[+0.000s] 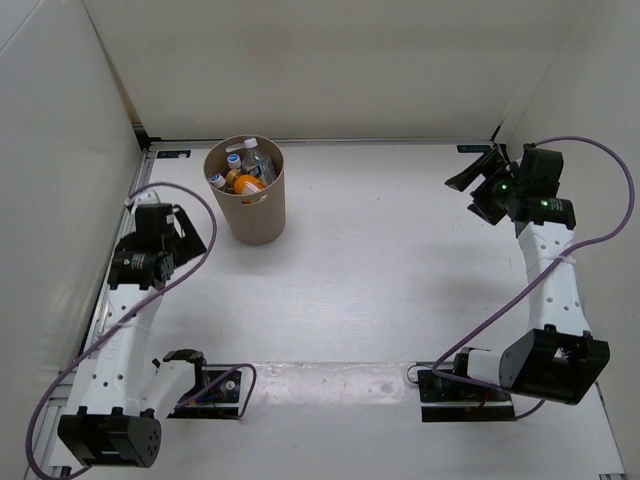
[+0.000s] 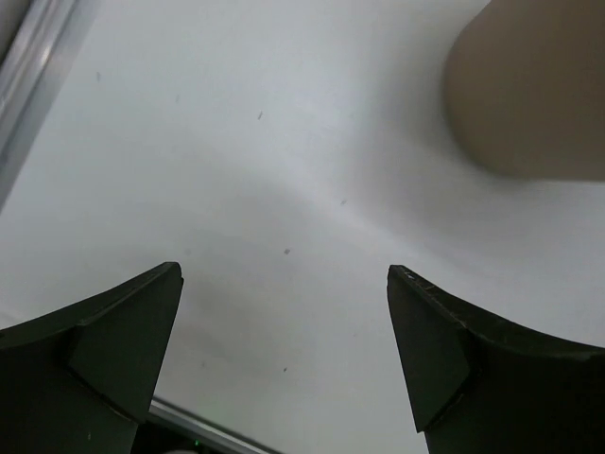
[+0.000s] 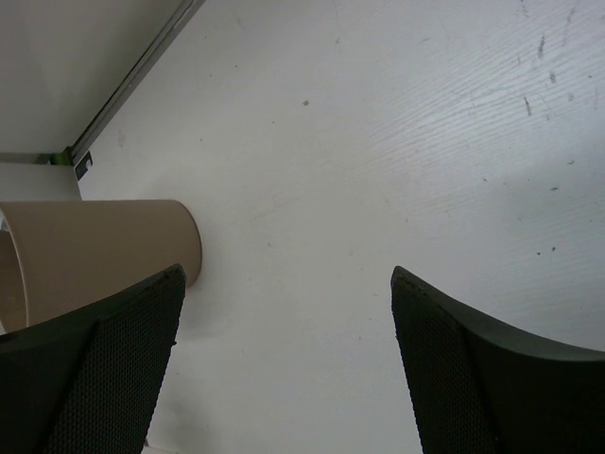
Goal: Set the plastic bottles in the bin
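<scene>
The job looks finished, or all but. The bin stands upright on the counter near the far left corner, a little in from the far edge. The plastic bottles lie bunched together inside it, below the rim. I can make out four of them from above: one orange bottle near the middle of the pile and three clear ones. One clear bottle lies against the far side, and the other two show mainly as pale caps toward the left. They overlap, so the count of four is my best reading and not certain. There is one bin. No bottle shows anywhere on the counter in any of the three views, so I judge nothing is left to pick up. There are two arms. The left claw has its fingers spread wide over bare counter just left of the bin, with nothing between them. The right claw is also spread wide and empty. It sits near the far right corner, well apart from the bin, which it sees across the counter.
</scene>
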`<state>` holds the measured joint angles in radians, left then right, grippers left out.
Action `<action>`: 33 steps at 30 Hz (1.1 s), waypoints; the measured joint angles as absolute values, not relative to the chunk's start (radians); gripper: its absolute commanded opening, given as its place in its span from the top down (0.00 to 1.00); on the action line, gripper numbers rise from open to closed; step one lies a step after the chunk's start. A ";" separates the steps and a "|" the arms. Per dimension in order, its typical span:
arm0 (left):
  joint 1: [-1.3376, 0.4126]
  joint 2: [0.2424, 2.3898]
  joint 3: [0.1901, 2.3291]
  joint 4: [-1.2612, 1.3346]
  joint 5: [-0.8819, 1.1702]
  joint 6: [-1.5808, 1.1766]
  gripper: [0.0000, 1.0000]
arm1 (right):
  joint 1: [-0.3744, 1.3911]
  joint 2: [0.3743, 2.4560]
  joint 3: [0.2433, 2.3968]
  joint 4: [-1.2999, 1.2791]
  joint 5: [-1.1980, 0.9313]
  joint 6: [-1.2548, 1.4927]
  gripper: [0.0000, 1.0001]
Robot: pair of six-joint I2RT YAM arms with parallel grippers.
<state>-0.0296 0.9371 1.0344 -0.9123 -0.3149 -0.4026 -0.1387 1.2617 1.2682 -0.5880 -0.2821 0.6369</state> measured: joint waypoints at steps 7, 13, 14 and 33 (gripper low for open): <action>-0.013 0.895 0.882 -0.902 -0.317 -0.434 0.00 | -0.183 1.219 1.260 -0.650 -0.293 0.583 0.10; -0.025 0.951 0.860 -0.800 -0.263 -0.411 0.00 | -0.182 1.157 1.212 -0.698 -0.260 0.478 0.10; -0.031 0.955 0.856 -0.795 -0.256 -0.406 0.00 | -0.179 1.144 1.193 -0.712 -0.249 0.458 0.10; -0.128 1.018 0.760 -0.447 -0.292 -0.294 0.00 | 0.006 1.074 0.989 -0.852 0.297 0.389 0.10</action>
<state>-0.1284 1.0183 0.7601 -0.4465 -0.2920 -0.2943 0.0059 1.0740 0.9890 -0.8524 0.2970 0.3889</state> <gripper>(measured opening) 0.998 0.904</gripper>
